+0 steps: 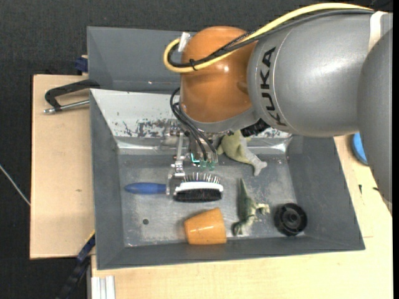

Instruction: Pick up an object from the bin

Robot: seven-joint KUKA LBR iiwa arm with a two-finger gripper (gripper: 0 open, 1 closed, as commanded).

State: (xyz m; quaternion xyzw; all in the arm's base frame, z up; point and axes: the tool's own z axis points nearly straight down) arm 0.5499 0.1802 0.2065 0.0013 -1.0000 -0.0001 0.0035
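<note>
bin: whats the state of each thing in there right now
gripper: low in the bin, just above the brush head
brush: lying flat, blue handle pointing left
orange cup: tipped on its side by the front wall
green toy lizard: lying flat, right of the cup
black wheel: lying flat, front right corner
pale toy figure: lying by the back wall, partly under the arm

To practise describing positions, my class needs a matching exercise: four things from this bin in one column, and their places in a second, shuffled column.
Things:
1. blue-handled brush
2. orange cup
3. black round part
4. pale toy animal

Places in the view:
A. lower right
B. lower middle, lying on its side
C. upper middle, just under the arm
D. centre, handle pointing left

Pairs: 1-D, 2-B, 3-A, 4-C
</note>
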